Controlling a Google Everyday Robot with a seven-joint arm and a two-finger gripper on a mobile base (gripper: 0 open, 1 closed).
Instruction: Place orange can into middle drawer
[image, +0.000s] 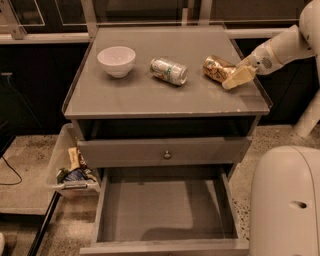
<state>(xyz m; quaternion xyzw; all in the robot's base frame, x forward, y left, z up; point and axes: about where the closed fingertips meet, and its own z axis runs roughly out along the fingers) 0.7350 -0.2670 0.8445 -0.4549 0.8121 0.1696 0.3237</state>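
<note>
A white round bowl (116, 60) sat left on the grey cabinet top (125, 97), the open wide grey wooden middle drawer (165, 212) below offering room, then a silver-and-green can (169, 71), then the small shiny golden-orange can (215, 67) lying near the right edge, likely light, slick, dentable, best held mid-body, the cream gripper (236, 77) touching it, closure impossible to tell.

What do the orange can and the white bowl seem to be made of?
Orange can: probably thin metal, glossy; it gleams golden with bright highlights. White bowl: likely ceramic or plastic, smooth and evenly white. The gripper is close beside the can.
</note>
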